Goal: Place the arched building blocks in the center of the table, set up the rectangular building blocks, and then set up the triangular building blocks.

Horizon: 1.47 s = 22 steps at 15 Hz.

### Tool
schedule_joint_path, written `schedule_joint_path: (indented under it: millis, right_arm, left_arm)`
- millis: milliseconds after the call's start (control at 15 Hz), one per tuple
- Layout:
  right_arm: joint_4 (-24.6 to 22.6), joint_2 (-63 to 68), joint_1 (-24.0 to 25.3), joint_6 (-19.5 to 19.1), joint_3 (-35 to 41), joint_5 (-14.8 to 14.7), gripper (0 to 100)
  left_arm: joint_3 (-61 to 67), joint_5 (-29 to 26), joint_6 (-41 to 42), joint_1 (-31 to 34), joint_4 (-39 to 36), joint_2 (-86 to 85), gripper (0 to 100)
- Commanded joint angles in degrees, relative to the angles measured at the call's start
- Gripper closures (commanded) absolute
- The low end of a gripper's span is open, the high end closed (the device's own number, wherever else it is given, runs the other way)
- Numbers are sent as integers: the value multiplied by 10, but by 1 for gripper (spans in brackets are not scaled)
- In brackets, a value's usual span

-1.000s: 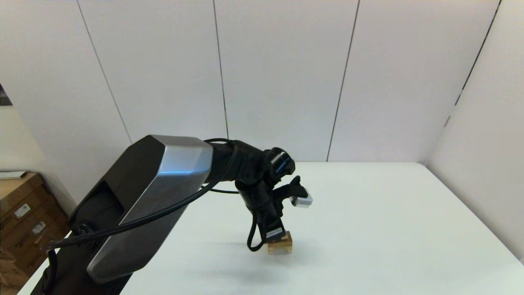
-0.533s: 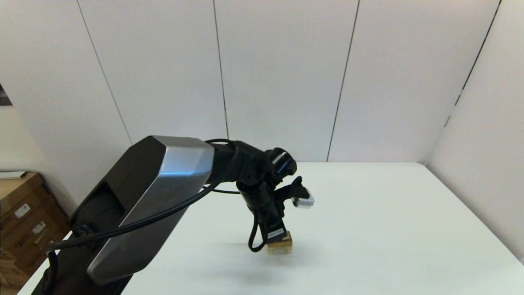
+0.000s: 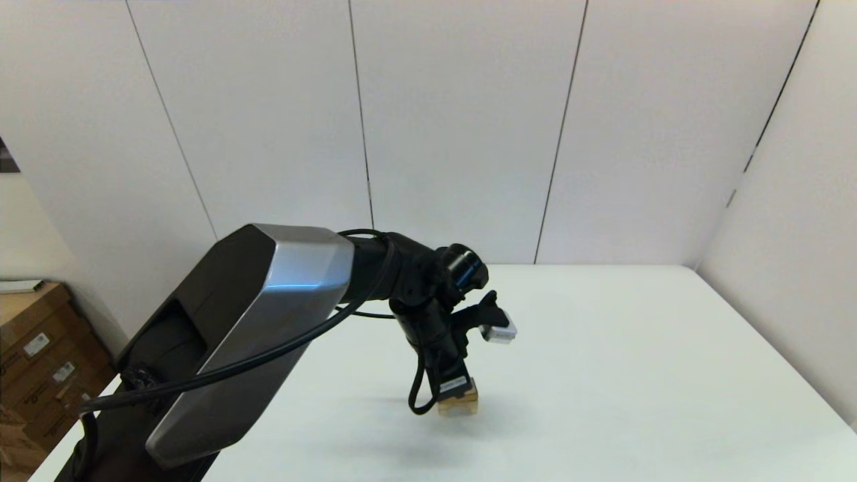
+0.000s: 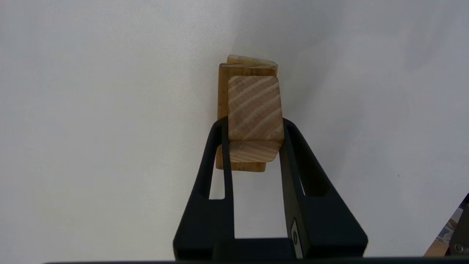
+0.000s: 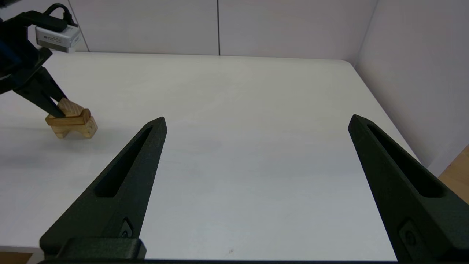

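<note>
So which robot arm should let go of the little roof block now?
The left one. The left gripper already holds the triangular block, sitting on the rectangular block atop the arched block. The right gripper hangs open, far off to the side.

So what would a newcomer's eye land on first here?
The left tool, clamped on the triangular block atop a small wooden stack: rectangular block on the arched block, on the white table. Then the right tool, wide open over bare tabletop.
</note>
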Motion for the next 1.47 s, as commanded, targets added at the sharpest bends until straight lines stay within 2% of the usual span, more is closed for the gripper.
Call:
schedule_joint_path:
  millis: [67,600,667,1133,1467]
  right_arm:
    - [0,0,0,0,1,-1,0]
    - [0,0,0,0,1,0,0]
    - [0,0,0,0,1,-1,0]
    - [0,0,0,0,1,-1,0]
    - [0,0,0,0,1,0,0]
  left_arm:
    - [-1,0,2,0,2,1,100]
    - [-1,0,2,0,-6,3,100]
    - [-1,1,3,0,-7,3,0]
    - [-1,2,0,2,-6,-21,0]
    - [6,4,-6,42,-5,-197,0]
